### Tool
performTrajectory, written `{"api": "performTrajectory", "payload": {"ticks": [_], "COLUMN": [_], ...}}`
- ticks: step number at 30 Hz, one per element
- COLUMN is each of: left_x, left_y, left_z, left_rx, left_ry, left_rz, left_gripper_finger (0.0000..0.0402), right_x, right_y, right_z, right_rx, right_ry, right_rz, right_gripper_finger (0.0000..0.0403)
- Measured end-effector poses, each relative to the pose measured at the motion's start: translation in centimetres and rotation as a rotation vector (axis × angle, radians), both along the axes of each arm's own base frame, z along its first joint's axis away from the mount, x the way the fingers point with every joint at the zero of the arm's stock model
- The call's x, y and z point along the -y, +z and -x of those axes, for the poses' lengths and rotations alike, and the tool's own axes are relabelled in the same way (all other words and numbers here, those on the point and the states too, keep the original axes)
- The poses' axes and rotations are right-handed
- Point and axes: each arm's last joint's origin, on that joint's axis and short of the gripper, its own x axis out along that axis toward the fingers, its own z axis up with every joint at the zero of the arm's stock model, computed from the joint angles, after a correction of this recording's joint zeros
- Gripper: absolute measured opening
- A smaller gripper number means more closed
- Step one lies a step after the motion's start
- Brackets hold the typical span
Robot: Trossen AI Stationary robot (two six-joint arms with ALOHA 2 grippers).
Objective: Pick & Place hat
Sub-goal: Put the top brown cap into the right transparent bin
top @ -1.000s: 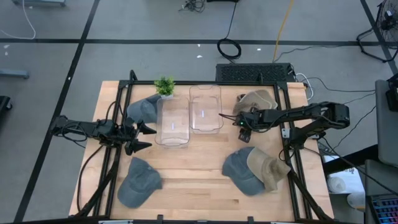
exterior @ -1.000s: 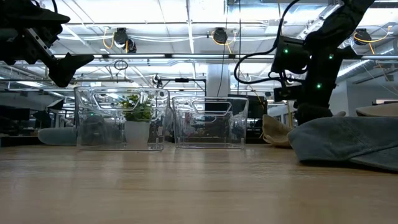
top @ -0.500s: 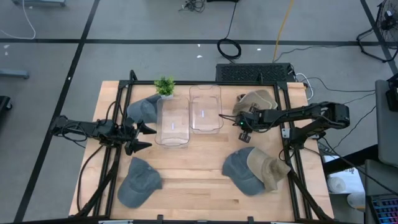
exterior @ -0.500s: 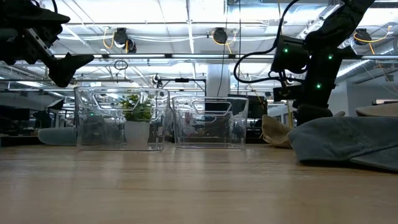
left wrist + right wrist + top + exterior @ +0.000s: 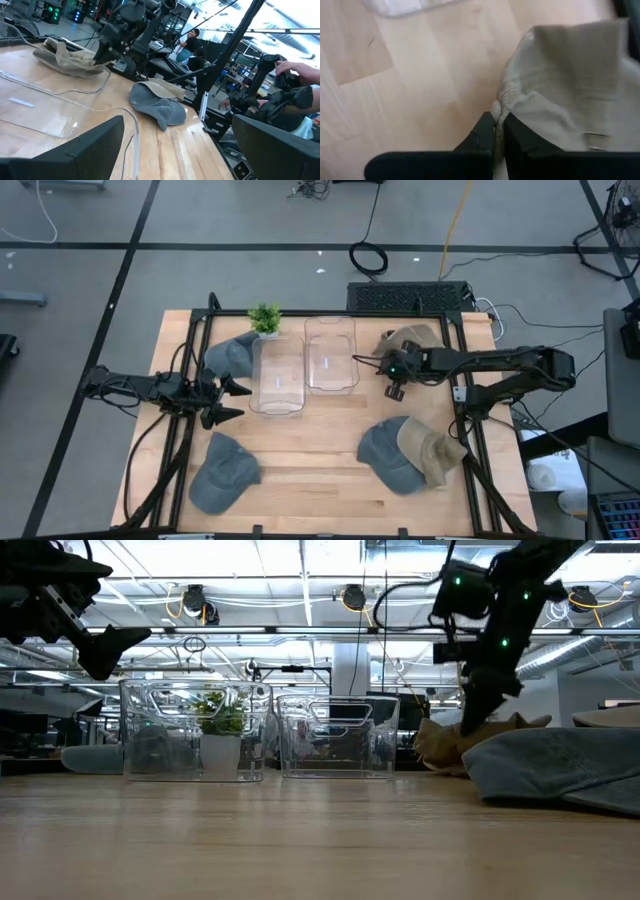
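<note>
the right gripper [image 5: 497,131] is pinched tight on the tan hat's [image 5: 570,85] edge; left gripper [image 5: 228,401] gapes wide.

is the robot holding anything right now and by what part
Right gripper pinches the tan fabric hat by its edge. Left gripper holds nothing.
</note>
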Motion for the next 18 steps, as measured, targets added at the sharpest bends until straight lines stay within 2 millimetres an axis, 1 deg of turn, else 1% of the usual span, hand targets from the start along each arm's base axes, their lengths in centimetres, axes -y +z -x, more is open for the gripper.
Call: {"api": "performTrajectory", "payload": {"ticks": [7, 12, 18], "left_x": [0.0, 0.0, 0.0], "left_y": [0.0, 0.0, 0.0], "left_z": [0.0, 0.0, 0.0], "left_rx": [0.001, 0.0, 0.0], "left_ry": [0.0, 0.0, 0.0], "left_rz": [0.0, 0.0, 0.0], "left_gripper_finger": [0.0381, 0.0381, 0.0381], "right_x": [0.0, -0.1, -0.1], "right_y": [3.1, 4.4, 5.4], "right_z": [0.5, 1.2, 1.9], "right_rx": [0.007, -0.014, -0.054], "right_ry": [0.015, -0.008, -0.018], "right_rz": [0.044, 0.083, 0.102], "right_gripper_finger": [0.0001, 0.0001, 0.0]}}
